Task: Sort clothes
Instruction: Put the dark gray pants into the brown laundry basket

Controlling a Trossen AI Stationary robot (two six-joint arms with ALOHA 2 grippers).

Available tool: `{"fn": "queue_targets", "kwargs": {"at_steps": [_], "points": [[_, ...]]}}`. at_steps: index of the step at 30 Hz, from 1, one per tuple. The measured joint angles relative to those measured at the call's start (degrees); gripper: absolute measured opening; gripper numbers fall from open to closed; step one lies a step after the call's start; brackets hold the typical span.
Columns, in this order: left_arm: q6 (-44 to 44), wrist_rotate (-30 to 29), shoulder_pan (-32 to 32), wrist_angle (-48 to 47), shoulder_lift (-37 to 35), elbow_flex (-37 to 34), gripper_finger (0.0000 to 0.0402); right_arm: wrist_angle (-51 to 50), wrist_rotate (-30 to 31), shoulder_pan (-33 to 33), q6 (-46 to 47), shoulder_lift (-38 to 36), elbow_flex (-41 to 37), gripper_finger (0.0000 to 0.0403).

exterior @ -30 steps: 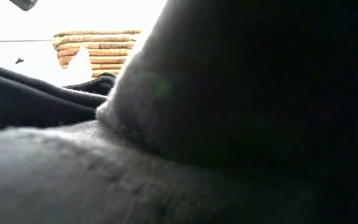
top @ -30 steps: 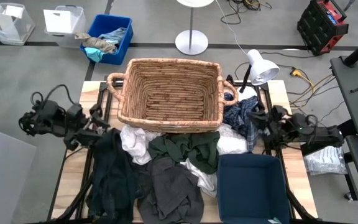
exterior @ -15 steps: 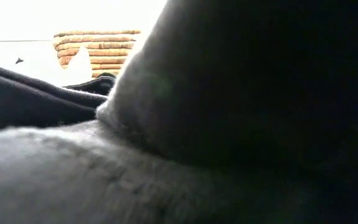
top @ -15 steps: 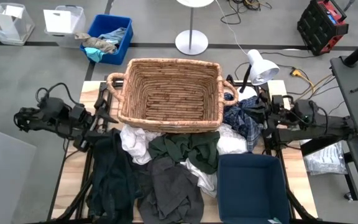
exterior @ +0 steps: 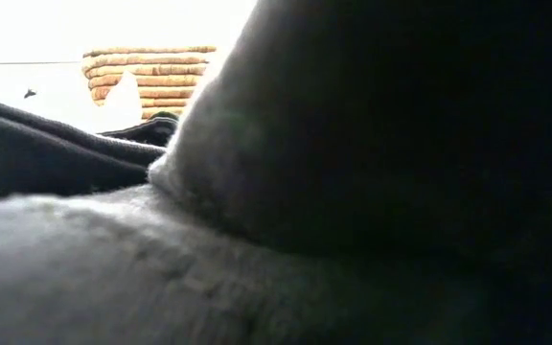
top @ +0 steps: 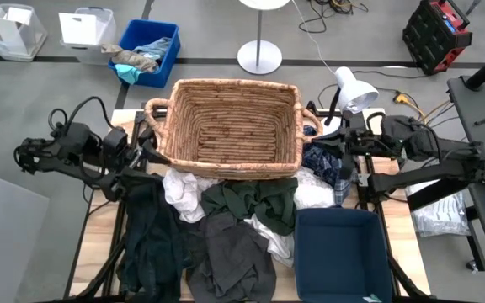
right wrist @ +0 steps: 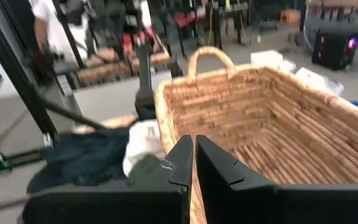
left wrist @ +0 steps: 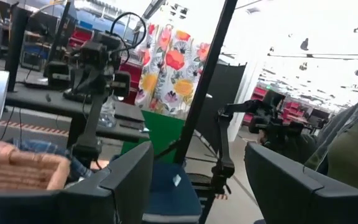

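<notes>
The clothes lie heaped on the near half of the table: a black one, a white one, a dark green one, a dark grey one and a navy plaid one. My left gripper hangs open and holds nothing, by the wicker basket's near left corner. My right gripper is shut and holds nothing, raised over the plaid garment at the basket's right side. Dark cloth fills most of the low view.
A navy bin stands at the table's near right. A white lamp stands beside the basket's right handle. On the floor beyond are a blue box of rags, clear boxes and a red-black toolbox.
Both arms have risen from the table's sides. My left gripper went up and toward the basket's left handle, still open. My right gripper went up from the plaid garment and tipped from pointing down to nearly level, still shut. The clothes have stayed put.
</notes>
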Motion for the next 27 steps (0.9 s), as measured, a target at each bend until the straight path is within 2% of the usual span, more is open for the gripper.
{"fn": "queue_targets", "kwargs": {"at_steps": [7, 13, 22, 27], "points": [[0.37, -1.45, 0.00, 0.04, 5.48, 5.50, 0.0233, -9.50, -0.01, -0.02, 0.32, 6.76, 10.10, 0.0013], [1.64, -1.67, 0.00, -1.75, 8.99, 9.87, 0.0233, -9.48, -0.06, -0.01, 10.11, 11.01, 15.25, 0.0013], [3.14, -16.39, 0.00, -15.95, 12.72, 17.59, 0.0233, -3.31, -0.06, 0.00, 7.04, 15.52, 17.26, 0.0013], [2.08, -17.59, 0.00, -23.78, 13.57, 21.59, 0.0233, 0.08, -0.26, -0.02, 6.26, 18.92, 20.55, 0.0013]]}}
